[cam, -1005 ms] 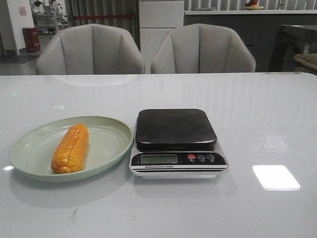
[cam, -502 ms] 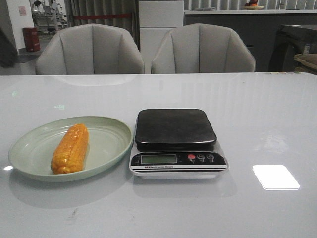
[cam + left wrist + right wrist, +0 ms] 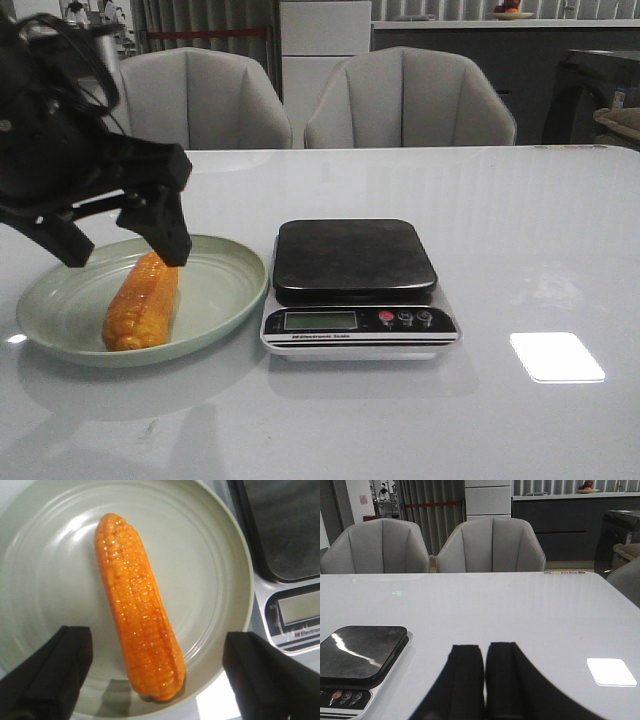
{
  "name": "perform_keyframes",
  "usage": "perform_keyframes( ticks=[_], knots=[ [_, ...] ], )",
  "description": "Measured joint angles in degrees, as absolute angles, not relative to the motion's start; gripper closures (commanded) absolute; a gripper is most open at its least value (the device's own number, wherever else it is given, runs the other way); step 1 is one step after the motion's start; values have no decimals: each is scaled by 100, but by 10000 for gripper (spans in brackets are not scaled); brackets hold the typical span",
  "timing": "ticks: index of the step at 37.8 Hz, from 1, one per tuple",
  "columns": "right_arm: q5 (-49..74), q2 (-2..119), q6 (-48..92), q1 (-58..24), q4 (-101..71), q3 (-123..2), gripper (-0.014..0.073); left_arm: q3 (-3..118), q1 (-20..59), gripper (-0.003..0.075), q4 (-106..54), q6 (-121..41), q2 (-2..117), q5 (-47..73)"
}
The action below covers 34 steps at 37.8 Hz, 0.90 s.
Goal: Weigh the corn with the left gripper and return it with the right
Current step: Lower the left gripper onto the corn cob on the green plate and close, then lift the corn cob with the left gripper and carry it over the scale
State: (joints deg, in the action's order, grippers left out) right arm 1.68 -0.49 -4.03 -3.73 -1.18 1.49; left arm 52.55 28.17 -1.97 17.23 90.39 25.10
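big black left gripper (image 3: pixel 125 243) now in view, wide open above orange-yellow bumpy corn (image 3: pixel 142 299), corn unmoved on round pale green plate (image 3: pixel 215 290), right gripper (image 3: pixel 484 667) part open, empty

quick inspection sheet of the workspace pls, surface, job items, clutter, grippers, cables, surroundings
surface: glossy white table, light patch reflected at the right
job's things: corn lying in the pale green plate; kitchen scale beside the plate, platform bare, display blank
clutter: nothing seen
grippers: left gripper open, fingers hanging above and either side of the corn, not touching it; right gripper part open, holding nothing, low over the table right of the scale
cables: black cables on the left arm's body
surroundings: two grey chairs behind the table, cabinets and a counter further back
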Motion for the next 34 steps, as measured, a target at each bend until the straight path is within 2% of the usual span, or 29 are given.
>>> perform_keyframes(
  ticks=[3,6,14,17,27,34],
  knots=[
    [168,-49,-403,-373,-118,149,407,5366,2817,153,-260,1731,9344,2593],
    [168,-49,-403,-373,-118,149,407,5500,2817,232,-299,1731,9608,2704],
    [168,-49,-403,-373,-118,149,407,5733,2817,623,-429,1731,10032,2925],
    [168,-49,-403,-373,-118,149,407,5796,2817,585,-440,1731,10056,2936],
    [168,-49,-403,-373,-118,149,407,6631,2907,606,-451,1731,10107,3336],
    [168,-49,-403,-373,-118,149,407,7401,3263,606,-462,1731,10152,3384]
  ],
)
